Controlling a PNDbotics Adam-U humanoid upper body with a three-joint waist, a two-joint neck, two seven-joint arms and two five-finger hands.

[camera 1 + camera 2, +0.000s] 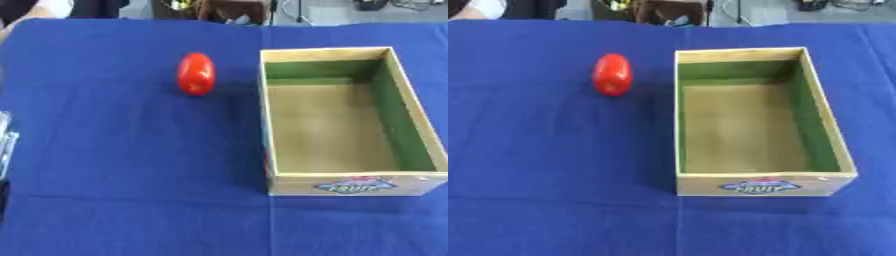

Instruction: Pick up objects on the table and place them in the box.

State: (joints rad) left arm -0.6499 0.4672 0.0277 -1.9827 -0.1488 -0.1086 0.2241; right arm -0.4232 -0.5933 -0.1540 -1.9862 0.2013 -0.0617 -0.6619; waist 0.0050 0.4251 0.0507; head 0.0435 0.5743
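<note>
A red, oval, glossy object lies on the blue tablecloth, a short way left of the box's far left corner. The box is an open wooden crate with green inner side walls, a tan floor and a printed label on its near wall; nothing lies inside it. At the far left edge of the left eye view a silver and black sliver of my left hand shows, well apart from the red object. My right hand appears in neither view.
The blue cloth covers the whole table, with a fold line running across near the front. Beyond the far edge stand dark items and cables on the floor.
</note>
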